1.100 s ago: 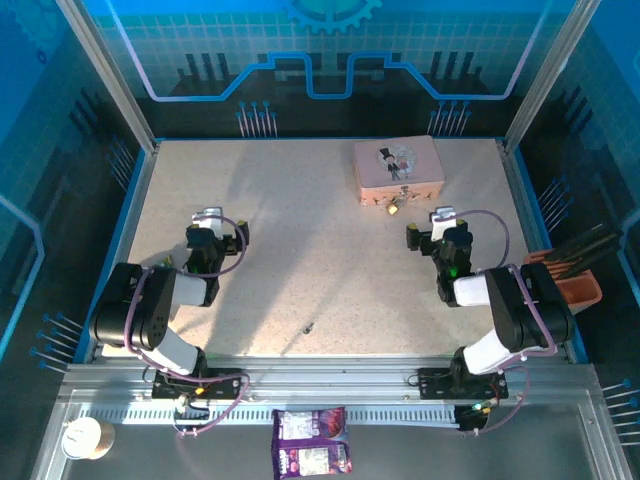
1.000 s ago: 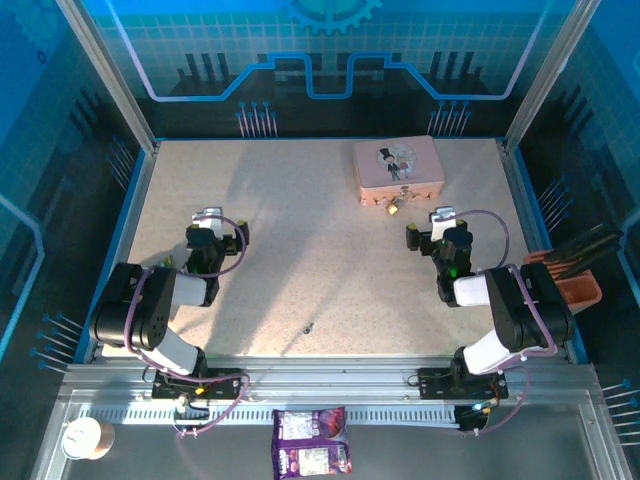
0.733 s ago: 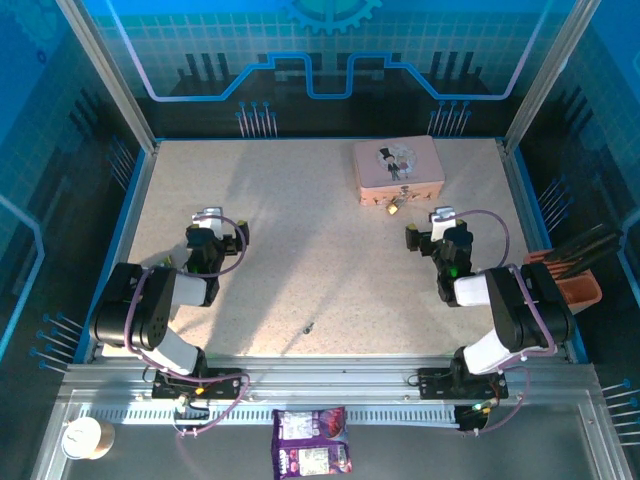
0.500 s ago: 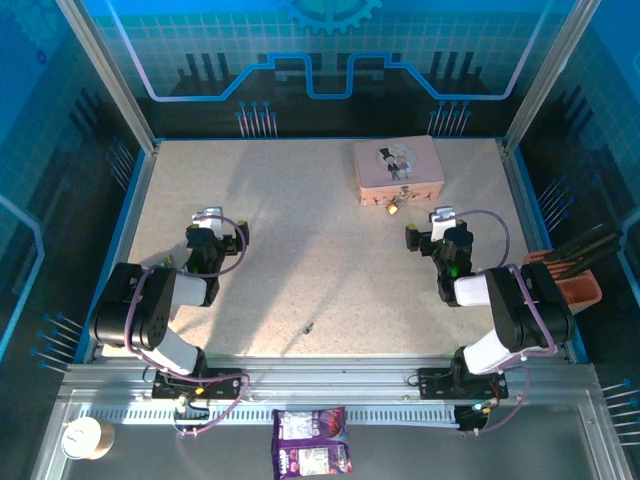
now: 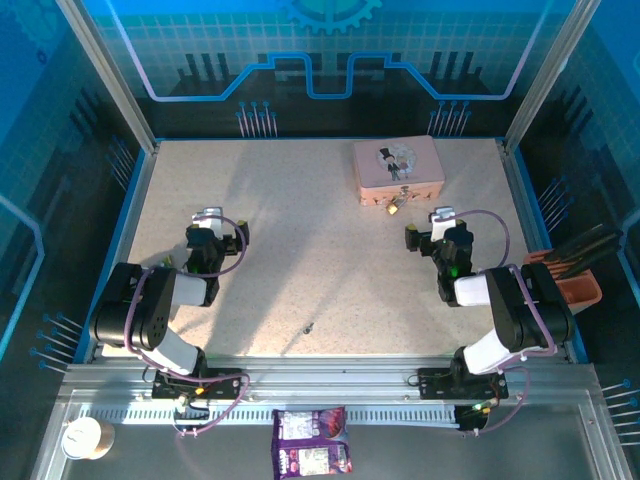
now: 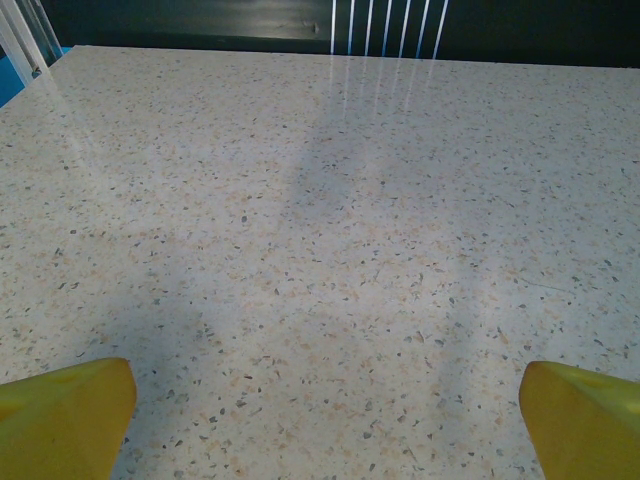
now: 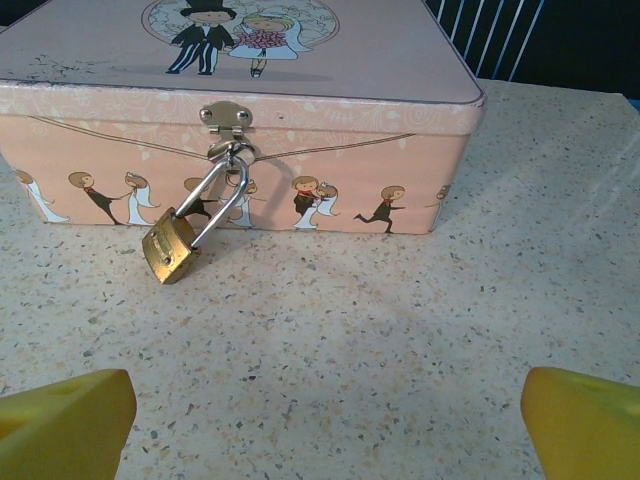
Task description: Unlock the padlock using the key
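Left pincer (image 6: 325, 425) and right pincer (image 7: 325, 425): wide, empty. Padlock (image 7: 172, 250) hangs on the pink tin (image 7: 330, 60) latch, far right. Key (image 5: 308, 327) lies on the table (image 5: 300, 200), near centre.

Tin (image 5: 398, 165) at the far right of the table (image 5: 250, 200).
The padlock (image 7: 170, 248) hangs from its front clasp (image 7: 226, 115), resting on the table; a sliver, perhaps the key (image 5: 308, 327), lies well apart toward the near edge.
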### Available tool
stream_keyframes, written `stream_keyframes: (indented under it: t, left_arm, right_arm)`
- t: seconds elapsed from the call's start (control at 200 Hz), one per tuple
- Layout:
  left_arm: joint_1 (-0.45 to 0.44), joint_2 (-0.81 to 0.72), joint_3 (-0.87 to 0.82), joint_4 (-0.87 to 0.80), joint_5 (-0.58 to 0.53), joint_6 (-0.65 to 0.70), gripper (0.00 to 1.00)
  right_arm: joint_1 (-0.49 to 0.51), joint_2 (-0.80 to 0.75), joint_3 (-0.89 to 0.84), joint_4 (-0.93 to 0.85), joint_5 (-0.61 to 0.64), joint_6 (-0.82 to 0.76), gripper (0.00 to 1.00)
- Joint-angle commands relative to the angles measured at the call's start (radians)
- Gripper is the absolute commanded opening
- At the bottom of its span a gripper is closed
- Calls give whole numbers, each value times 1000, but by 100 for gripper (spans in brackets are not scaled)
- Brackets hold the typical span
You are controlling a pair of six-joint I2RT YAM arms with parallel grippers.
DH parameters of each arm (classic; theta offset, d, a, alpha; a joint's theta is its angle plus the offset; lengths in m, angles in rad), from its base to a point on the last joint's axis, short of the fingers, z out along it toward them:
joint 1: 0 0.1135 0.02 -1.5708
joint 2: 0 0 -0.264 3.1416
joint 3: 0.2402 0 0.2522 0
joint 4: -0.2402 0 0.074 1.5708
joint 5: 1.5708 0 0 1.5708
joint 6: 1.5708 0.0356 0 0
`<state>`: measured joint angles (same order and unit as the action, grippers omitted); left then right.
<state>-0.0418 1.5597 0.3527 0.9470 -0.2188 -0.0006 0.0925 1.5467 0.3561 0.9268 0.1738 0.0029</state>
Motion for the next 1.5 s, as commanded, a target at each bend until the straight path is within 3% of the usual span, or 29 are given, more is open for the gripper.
stream_keyframes:
  t: [0.0,0.305,0.4,0.52,0.73,0.851,0.946,1.041,1.176,1.341,1.496]
  left_arm:
    - [10,-4,19,3,17,-7,99]
    - [-23,-4,-23,83,72,55,99]
    - [-29,-13,-57,140,111,81,99]
    - [-56,-125,-119,158,91,100,99]
    - [-172,-349,-136,8,49,196,99]
    - [-192,-559,-86,-239,104,53,99]
    - [-196,-686,27,-541,-7,-150,99]
    - [-195,-745,137,-815,-127,-375,99]
    - [-192,-785,236,-1115,-162,-569,99]
    - [-156,-828,208,-1141,99,-561,99]
    - [-162,-773,233,-1198,300,-524,99]
  right_arm:
    - [-15,-2,26,2,-9,3,100]
    - [-15,-1,21,12,0,3,100]
    - [0,-6,-42,133,21,-5,100]
    - [53,0,-134,327,40,-72,100]
    - [160,-101,-132,253,149,-174,100]
    - [237,-216,-94,93,182,-256,100]
    - [302,-345,-26,-134,177,-254,100]
    - [324,-480,74,-407,57,-172,100]
    - [324,-601,233,-765,-26,22,99]
    - [286,-652,368,-1116,30,347,100]
    - [228,-715,335,-1154,-126,385,100]
